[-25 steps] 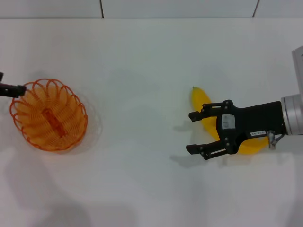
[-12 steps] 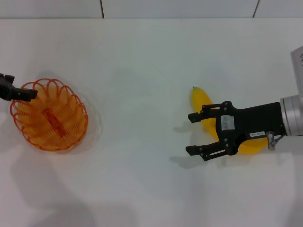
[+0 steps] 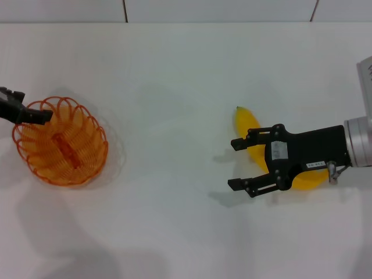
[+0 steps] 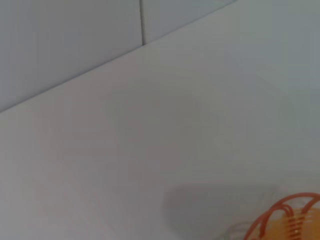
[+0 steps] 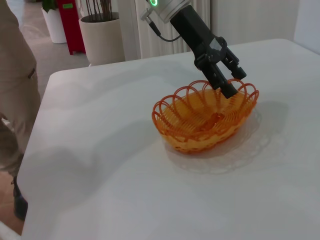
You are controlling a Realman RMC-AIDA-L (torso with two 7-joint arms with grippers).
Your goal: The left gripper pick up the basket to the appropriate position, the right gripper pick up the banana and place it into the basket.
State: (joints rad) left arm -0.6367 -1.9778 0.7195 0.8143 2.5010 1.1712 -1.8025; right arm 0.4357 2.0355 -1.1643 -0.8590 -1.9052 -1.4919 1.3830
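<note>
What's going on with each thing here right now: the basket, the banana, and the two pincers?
basket: upright on the table, empty.
banana: lying flat on the table, not gripped, partly hidden under the right pincer.
left pincer: at the basket's rim, one finger reaching inside; it is open, not gripping the wire.
right pincer: open, above the banana.
table: white, carrying the basket and banana.

The right gripper [image 3: 239, 164] hides the banana's [image 3: 246, 124] middle.
</note>
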